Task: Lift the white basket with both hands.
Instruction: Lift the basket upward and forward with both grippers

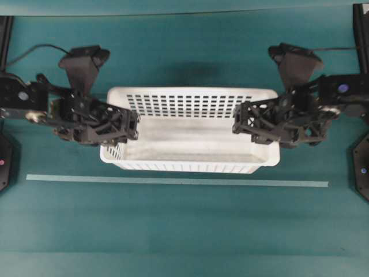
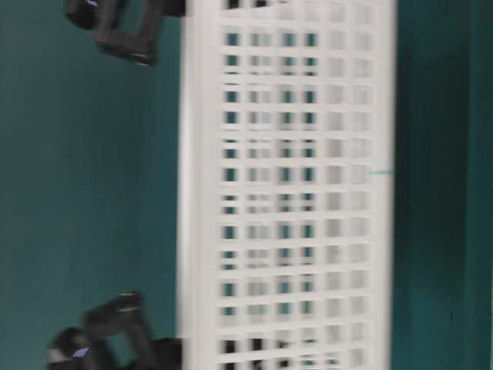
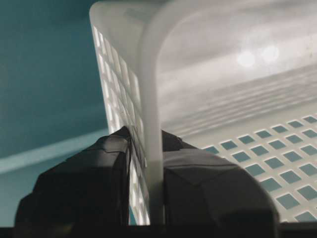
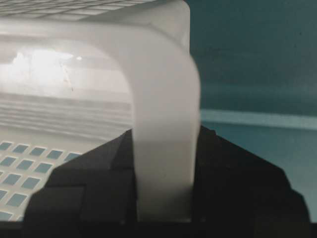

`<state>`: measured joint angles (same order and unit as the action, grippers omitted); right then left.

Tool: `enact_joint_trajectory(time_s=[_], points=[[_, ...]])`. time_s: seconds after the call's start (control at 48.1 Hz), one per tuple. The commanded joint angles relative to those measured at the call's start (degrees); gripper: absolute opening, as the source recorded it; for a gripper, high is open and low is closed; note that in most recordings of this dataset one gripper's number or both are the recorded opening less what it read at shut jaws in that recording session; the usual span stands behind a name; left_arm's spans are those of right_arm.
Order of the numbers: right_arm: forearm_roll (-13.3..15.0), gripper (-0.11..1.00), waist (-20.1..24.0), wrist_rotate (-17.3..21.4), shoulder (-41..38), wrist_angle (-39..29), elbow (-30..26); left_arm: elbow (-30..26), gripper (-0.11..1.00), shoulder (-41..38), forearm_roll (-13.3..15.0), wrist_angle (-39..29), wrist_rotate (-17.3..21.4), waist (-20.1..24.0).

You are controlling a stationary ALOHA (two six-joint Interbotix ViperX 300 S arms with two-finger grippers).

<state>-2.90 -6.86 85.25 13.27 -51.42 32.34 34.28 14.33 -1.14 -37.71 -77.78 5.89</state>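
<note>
Tape: thin pale strip (image 1: 173,182) lying on the teal tabletop (image 1: 184,231), just in front of the basket's near wall.
Basket: large rectangular white plastic basket (image 1: 190,141) with perforated walls, centred between both arms.
Left tool: black lattice tool (image 1: 131,124) clamped on the basket's left end wall, one finger (image 3: 84,183) outside, one inside.
Right tool: black lattice tool (image 1: 241,122) clamped on the basket's right end rim, likewise astride it.

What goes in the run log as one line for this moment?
left gripper: jaws clamped on white basket left end wall | right gripper: jaws clamped on right end wall | basket contents: none | tape strip: in front
</note>
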Motion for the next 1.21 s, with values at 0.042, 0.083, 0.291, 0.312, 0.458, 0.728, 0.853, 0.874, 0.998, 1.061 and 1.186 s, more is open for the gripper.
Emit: enact_joint_trajectory(time_s=[0.042,0.083,0.291,0.312,0.458,0.728,0.853,0.874,0.998,1.061,1.186], points=[[-1.1,0.20,0.2,0.4,1.4,-2.6,-4.7,-6.7,0.08,2.8,0.0,-3.3,0.4,-0.3],[-1.3,0.20,0.4,0.4,2.0,-4.0,-5.6,-7.6,0.08,3.3,0.0,-4.6,0.4,-0.3],[-1.4,0.20,0.4,0.4,3.3,-8.4,-10.4,-12.1,0.08,5.6,0.0,-8.5,0.5,-0.3],[-1.4,0.20,0.4,0.4,3.4,-8.8,-11.1,-12.7,0.08,5.8,0.0,-9.0,0.5,-0.3],[-3.0,0.20,0.5,0.1,3.4,-13.2,-16.0,-16.8,0.08,7.1,0.0,-12.5,0.4,-0.4],[-4.0,0.20,0.5,-1.8,3.5,-20.0,-22.9,-23.3,0.08,7.8,0.0,-19.6,0.4,0.3],[-4.1,0.20,0.5,-2.1,3.6,-21.0,-25.8,-26.2,0.08,7.6,0.0,-19.6,0.4,0.2],[-4.1,0.20,0.6,-2.2,3.6,-21.2,-26.4,-26.8,0.08,7.5,0.0,-19.7,0.4,0.2],[-4.2,0.20,0.7,-3.5,3.6,-23.0,-29.9,-30.7,0.08,7.5,0.0,-20.2,0.4,0.1],[-4.2,0.20,0.8,-4.3,3.7,-24.6,-31.8,-32.3,0.08,7.6,0.0,-20.7,0.4,0.1],[-4.4,0.20,1.1,-5.2,3.6,-27.9,-36.2,-35.5,0.08,7.5,0.0,-21.5,0.4,0.0]])
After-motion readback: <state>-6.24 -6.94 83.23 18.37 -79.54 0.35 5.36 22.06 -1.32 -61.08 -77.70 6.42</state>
